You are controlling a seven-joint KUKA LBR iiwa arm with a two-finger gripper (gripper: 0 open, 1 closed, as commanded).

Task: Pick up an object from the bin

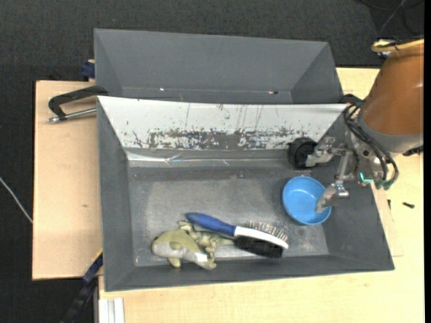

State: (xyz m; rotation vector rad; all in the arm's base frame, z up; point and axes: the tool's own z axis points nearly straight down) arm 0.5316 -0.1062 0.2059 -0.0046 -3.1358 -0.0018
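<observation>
My gripper (326,177) hangs at the bin's right side with its two fingers spread apart, open and with nothing between them. The lower fingertip (331,198) is at the right rim of a small blue bowl (303,200) that stands upright on the bin floor. The upper fingertip (319,155) is next to a small black round thing (300,153) at the foot of the back wall; I cannot tell whether they touch.
Along the front of the bin lies a brush (236,233) with a blue handle and black head. Left of it, touching the handle, lies an olive toy animal (180,246). The arm's orange cover and cables rise at the right rim.
</observation>
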